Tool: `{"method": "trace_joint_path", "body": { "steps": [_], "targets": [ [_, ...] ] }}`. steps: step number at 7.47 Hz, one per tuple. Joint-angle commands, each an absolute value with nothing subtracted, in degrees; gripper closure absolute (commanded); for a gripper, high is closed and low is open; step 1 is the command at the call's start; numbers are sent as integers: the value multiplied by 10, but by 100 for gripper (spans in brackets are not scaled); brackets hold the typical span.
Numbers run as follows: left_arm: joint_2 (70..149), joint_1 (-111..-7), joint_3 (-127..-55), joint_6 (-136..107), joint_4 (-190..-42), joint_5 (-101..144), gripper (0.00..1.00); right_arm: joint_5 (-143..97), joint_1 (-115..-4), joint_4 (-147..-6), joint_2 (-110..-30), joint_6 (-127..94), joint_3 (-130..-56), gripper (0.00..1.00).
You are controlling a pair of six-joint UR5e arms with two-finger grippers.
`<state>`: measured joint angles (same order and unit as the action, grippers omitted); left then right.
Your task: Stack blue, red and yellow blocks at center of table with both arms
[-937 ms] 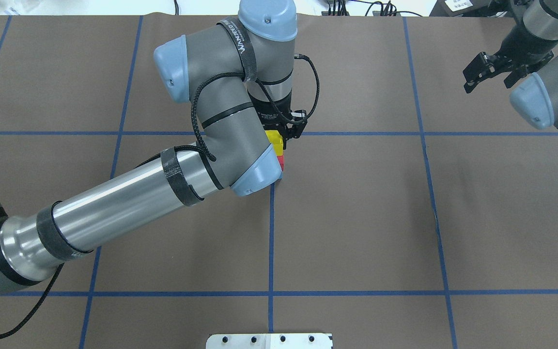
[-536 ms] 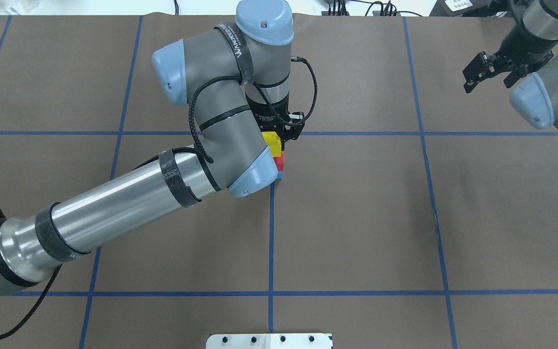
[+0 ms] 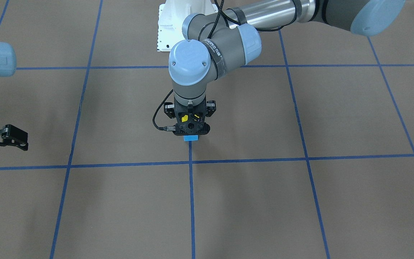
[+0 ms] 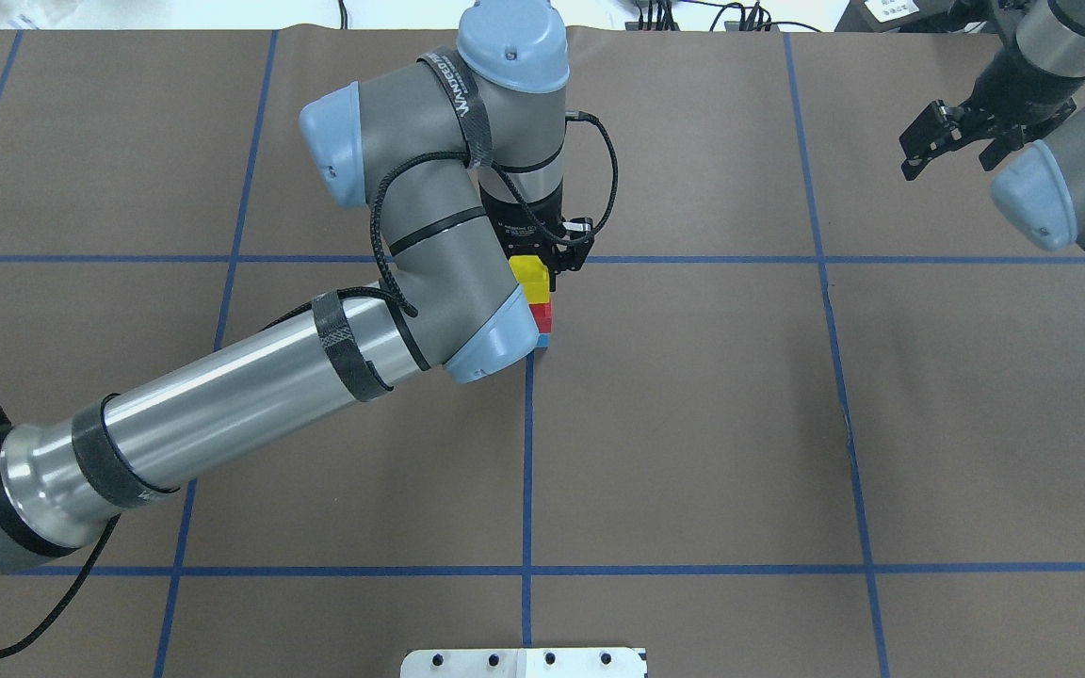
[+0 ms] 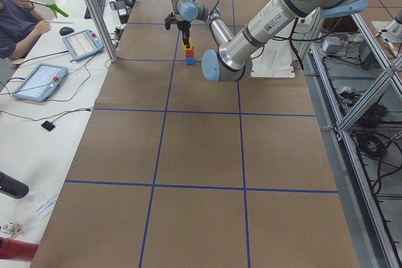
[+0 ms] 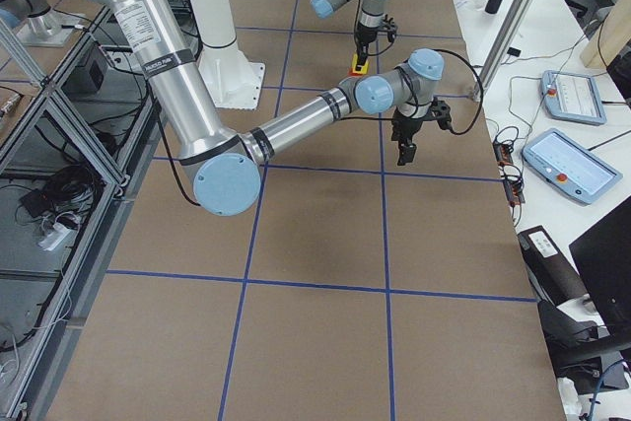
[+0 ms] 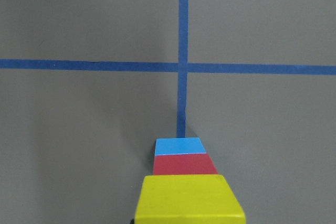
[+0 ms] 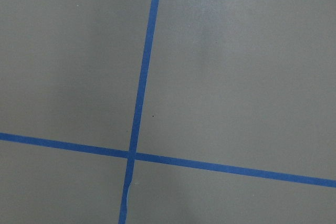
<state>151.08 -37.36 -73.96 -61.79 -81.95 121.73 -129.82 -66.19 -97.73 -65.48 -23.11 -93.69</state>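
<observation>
A stack stands at the table's centre: yellow block [image 4: 531, 276] on red block [image 4: 542, 315] on blue block [image 4: 543, 338]. The left wrist view looks down on it: yellow [image 7: 189, 200], red [image 7: 185, 163], blue [image 7: 180, 146]. My left gripper [image 4: 544, 264] points straight down over the stack, its jaws apart on either side of the yellow block; in the front view the gripper [image 3: 191, 131] hides all but the blue block [image 3: 191, 137]. My right gripper [image 4: 952, 141] is open and empty at the far right, well away from the stack.
Blue tape lines cross just beyond the stack [image 7: 182, 67]. The robot's white base plate [image 4: 524, 662] lies at the near table edge. Tablets and an operator sit beside the table [image 5: 41, 80].
The left arm has shifted slightly, so the blue block under the red one now shows. The stack and the right arm have not moved.
</observation>
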Motion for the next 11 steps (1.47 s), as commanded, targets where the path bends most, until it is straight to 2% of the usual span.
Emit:
{"method": "trace_joint_path", "body": {
  "steps": [1,3,6,7,8,9,11],
  "targets": [
    [1510,-374,-739,-620,-819,1217,30,-1298,-662,-977,-655,-231,-937,1],
    [1510,-374,-740,-635,-817,1217,1,-1298,-663,-977,-654,-231,-937,1],
    [1512,-374,-746,-665,-817,1217,0,-1299,-663,-977,-655,-229,-937,1],
    [1509,-381,-768,-664,-810,1217,0,-1299,-663,-977,-655,-228,-937,1],
    [1495,-405,-821,-658,-777,1218,0,-1300,-665,-977,-655,-226,-937,1],
    [1430,-415,-931,-631,-734,1217,0,-1302,-673,-978,-657,-227,-941,1],
    [1221,-471,-1128,-488,-725,1217,0,-1291,-685,-976,-671,-229,-961,1]
  ]
}}
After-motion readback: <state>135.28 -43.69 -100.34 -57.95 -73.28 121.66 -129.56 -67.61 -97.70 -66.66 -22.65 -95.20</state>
